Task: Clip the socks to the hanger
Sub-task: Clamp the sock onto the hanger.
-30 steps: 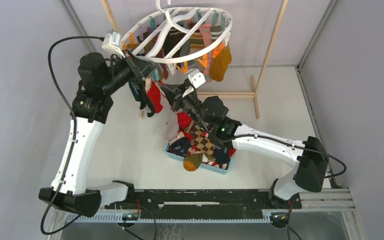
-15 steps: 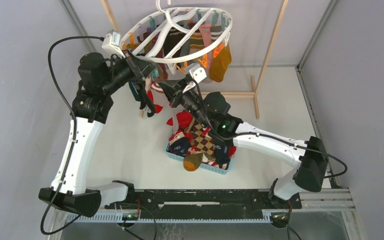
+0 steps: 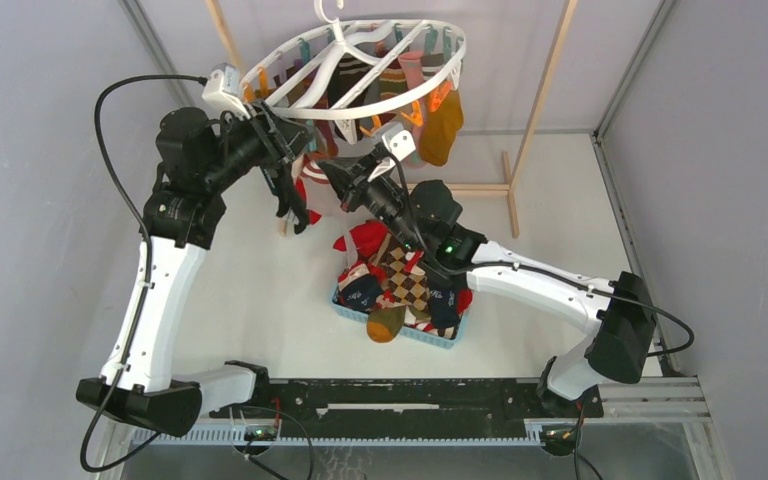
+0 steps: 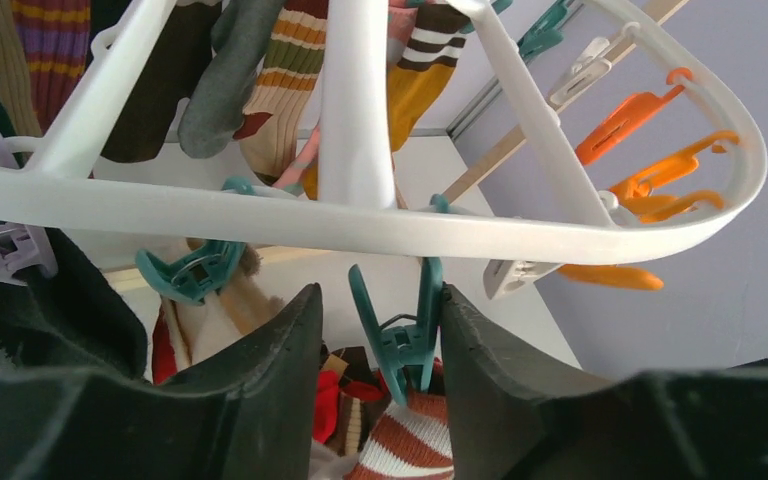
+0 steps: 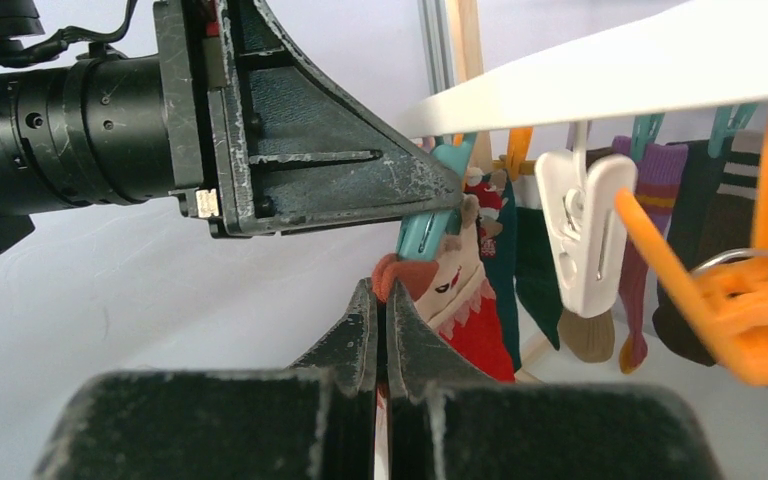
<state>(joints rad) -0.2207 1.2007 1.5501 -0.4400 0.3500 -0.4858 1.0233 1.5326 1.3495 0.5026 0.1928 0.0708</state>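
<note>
Left wrist view: the hanger's [image 4: 260, 215] white oval rim and spokes fill the top. One teal clip [image 4: 405, 335] hangs from the rim between the two fingers of the left gripper [image 4: 380, 292]. The fingers stand apart, the right one close against a clip handle and the left one clear of it. The clip's mouth bites the cuff of one rust-and-white striped sock [image 4: 400, 445]. The right gripper [image 5: 382, 300] sits just below that clip, its fingers pressed together at the sock's edge; whether fabric lies between them I cannot tell. From above, the one hanger hangs over the far part of a white table [image 3: 260, 300], with several socks pegged round it, a mustard sock [image 3: 442, 125] on the right. One pale blue basket [image 3: 422, 338] heaped with socks [image 3: 405, 285] sits on the table between the two arms. Two slanted wooden poles [image 3: 545, 90] and grey walls [image 3: 40, 200] stand behind.
</note>
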